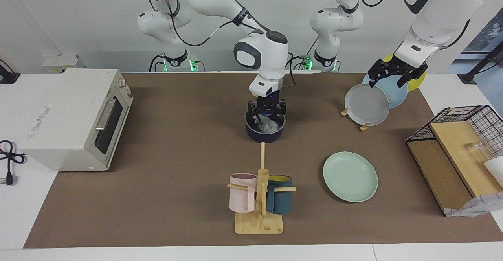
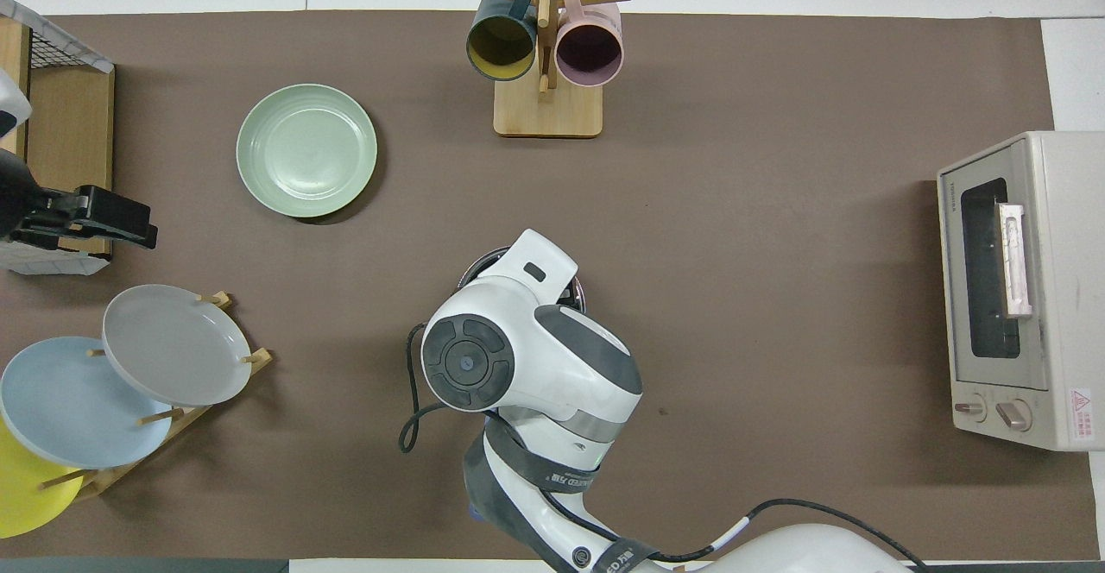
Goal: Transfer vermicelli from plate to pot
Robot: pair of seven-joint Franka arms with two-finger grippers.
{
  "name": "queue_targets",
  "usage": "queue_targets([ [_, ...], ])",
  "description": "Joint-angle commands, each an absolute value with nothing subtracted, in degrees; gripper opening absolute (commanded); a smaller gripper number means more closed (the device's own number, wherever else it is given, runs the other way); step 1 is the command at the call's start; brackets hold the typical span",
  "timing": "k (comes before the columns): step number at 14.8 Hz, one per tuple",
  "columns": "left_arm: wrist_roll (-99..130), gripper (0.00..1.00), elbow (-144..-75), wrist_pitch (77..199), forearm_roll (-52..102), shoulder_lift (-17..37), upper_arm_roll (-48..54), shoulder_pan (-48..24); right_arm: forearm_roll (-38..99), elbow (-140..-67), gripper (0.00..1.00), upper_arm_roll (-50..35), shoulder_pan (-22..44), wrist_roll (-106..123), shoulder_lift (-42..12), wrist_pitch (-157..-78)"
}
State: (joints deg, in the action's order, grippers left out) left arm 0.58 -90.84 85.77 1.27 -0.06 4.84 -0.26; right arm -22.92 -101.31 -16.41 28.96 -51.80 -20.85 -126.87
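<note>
The dark pot (image 1: 264,135) stands at the middle of the table. The white vermicelli (image 1: 268,126) lies inside it. My right gripper (image 1: 267,116) hangs in the pot's mouth just above the clump, fingers spread and apart from it. In the overhead view the right arm covers the pot except a bit of rim (image 2: 473,267); the pot's handle is hidden. The mint-green plate (image 1: 350,176) (image 2: 306,149) lies bare, farther from the robots, toward the left arm's end. My left gripper (image 1: 389,77) (image 2: 129,229) waits open near the plate rack.
A wooden rack (image 1: 365,126) with grey, light-blue and yellow plates stands near the left arm's base. A mug tree (image 1: 260,198) with pink and teal mugs stands farther out than the pot. A toaster oven (image 1: 74,117) and a wire basket (image 1: 463,135) sit at the table's ends.
</note>
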Motion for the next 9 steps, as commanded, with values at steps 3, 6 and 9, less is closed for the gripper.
queue_targets([
  [3,0.09,1.0,-91.93,85.69,1.93,-1.41,4.66,0.0,-22.16,-95.64,1.0,-16.87,27.16,-50.37,-20.48,-119.11],
  [6,0.0,1.0,-91.93,85.69,1.93,-1.41,4.66,0.0,-16.63,-94.57,1.0,-16.96,23.13,-42.83,-16.89,-115.15],
  [9,0.0,1.0,-91.93,85.69,1.93,-1.41,4.66,0.0,-12.06,-94.22,1.0,-16.96,17.86,-33.52,-11.62,-107.43],
])
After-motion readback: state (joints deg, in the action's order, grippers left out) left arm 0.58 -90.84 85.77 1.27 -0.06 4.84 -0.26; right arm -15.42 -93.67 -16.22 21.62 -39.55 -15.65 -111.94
